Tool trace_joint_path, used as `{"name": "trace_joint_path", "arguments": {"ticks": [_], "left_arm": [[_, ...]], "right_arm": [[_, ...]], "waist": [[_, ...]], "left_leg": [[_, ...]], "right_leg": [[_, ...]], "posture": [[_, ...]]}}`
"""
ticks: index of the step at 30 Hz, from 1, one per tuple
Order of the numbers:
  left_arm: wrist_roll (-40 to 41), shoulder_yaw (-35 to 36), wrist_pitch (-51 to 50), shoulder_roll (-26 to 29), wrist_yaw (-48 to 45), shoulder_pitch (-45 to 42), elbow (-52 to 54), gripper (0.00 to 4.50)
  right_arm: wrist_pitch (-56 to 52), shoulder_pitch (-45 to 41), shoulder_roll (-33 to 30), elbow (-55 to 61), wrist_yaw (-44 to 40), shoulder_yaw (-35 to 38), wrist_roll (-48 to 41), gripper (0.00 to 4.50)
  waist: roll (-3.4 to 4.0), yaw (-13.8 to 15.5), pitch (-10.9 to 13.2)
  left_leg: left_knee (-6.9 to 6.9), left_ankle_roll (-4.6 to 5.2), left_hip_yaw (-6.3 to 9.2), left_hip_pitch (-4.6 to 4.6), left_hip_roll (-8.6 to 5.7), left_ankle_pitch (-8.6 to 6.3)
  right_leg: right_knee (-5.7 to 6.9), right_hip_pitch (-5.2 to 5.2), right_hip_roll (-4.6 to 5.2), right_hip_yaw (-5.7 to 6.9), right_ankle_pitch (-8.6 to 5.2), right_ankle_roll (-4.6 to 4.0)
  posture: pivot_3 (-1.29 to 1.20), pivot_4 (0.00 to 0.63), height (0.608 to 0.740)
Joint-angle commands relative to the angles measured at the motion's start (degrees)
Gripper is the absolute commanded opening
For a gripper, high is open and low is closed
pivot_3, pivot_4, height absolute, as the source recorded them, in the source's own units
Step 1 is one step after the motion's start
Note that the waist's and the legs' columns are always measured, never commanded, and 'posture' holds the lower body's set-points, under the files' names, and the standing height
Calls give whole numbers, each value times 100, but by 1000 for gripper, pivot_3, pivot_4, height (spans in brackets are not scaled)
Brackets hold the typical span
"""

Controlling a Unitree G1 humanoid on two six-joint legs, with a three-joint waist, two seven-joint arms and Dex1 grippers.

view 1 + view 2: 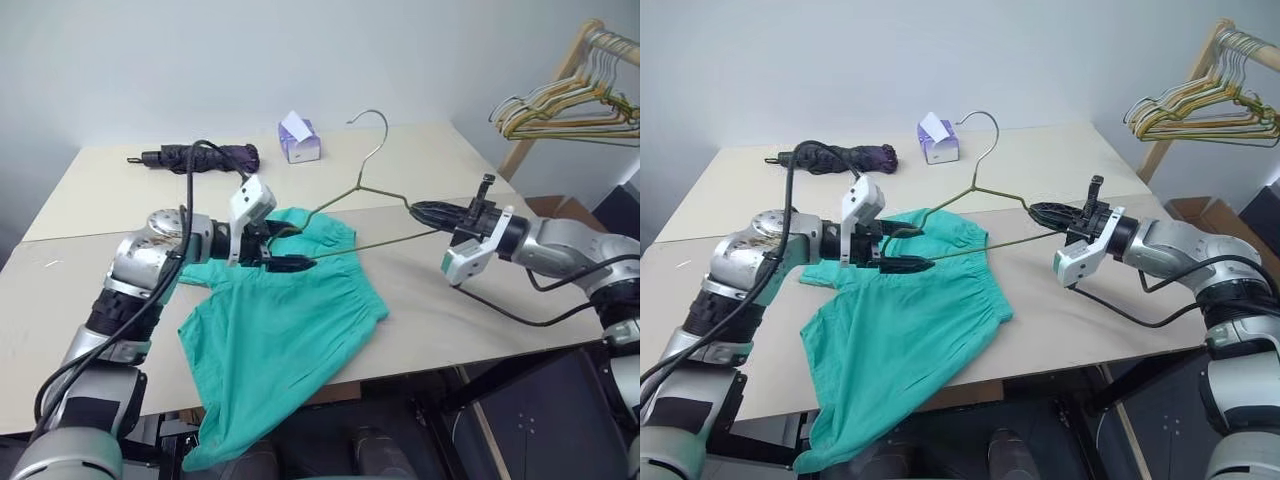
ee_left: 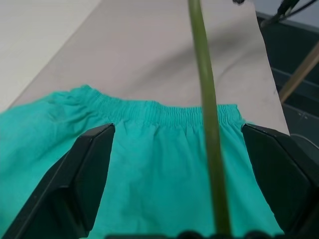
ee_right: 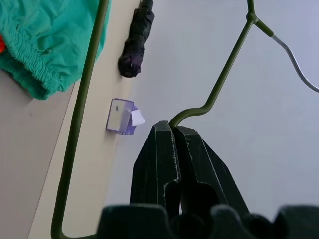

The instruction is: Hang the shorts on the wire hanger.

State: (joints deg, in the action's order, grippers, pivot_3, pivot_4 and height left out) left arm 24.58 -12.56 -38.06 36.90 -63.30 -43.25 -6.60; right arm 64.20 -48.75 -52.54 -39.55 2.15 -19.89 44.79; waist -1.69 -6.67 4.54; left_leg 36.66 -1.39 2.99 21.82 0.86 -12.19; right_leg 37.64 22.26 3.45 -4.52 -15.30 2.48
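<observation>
The teal-green shorts [image 1: 280, 340] lie spread on the table, waistband toward the right, one end drooping over the front edge. The thin olive wire hanger [image 1: 357, 186] is held tilted above them, hook up. My right gripper [image 1: 432, 212] is shut on the hanger's right shoulder wire; in the right wrist view its fingers [image 3: 169, 149] pinch the wire [image 3: 219, 84]. My left gripper [image 1: 290, 248] is open at the hanger's left end, just over the shorts. In the left wrist view the hanger's wire [image 2: 209, 124] runs between the spread fingers [image 2: 89, 174], above the waistband [image 2: 164, 112].
A folded dark umbrella [image 1: 200, 157] and a purple tissue box [image 1: 299, 140] sit at the back of the table [image 1: 450, 310]. A wooden rack with a bunch of pale hangers [image 1: 570, 110] stands at the far right, beyond the table's edge.
</observation>
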Motion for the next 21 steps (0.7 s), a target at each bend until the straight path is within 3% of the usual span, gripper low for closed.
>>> {"name": "trace_joint_path", "arguments": {"ticks": [1,4,7,18,21], "left_arm": [[0,23,59,81,-371,-156,98,4370],[-73,-41,115,156,-632,-91,139,4370],[-207,-46,161,124,-616,-66,90,3833],[-413,-16,228,57,-751,-53,66,226],[-383,36,187,31,-778,-59,66,25]], "right_arm": [[103,-202,-31,-38,173,119,14,32],[112,-260,-43,-85,217,120,72,32],[124,-274,-36,-95,250,128,108,0],[69,-339,-50,-114,366,128,196,0],[82,-337,-74,-85,378,122,236,0]], "waist": [[0,-32,0],[1,-57,0],[1,-76,-1],[2,-72,-2],[2,-73,-2]], "left_leg": [[0,0,0,0,0,0],[1,0,0,0,0,0],[1,0,-1,-4,0,0],[6,0,-1,-3,0,0],[7,0,-1,-2,0,0]], "right_leg": [[0,0,0,0,0,0],[1,0,0,-1,0,0],[3,-1,0,-3,0,0],[7,-1,0,-5,0,0],[7,0,0,-5,0,0]], "posture": [[-49,16,740],[-49,16,740],[-50,12,740],[-52,2,740],[-52,2,740]]}}
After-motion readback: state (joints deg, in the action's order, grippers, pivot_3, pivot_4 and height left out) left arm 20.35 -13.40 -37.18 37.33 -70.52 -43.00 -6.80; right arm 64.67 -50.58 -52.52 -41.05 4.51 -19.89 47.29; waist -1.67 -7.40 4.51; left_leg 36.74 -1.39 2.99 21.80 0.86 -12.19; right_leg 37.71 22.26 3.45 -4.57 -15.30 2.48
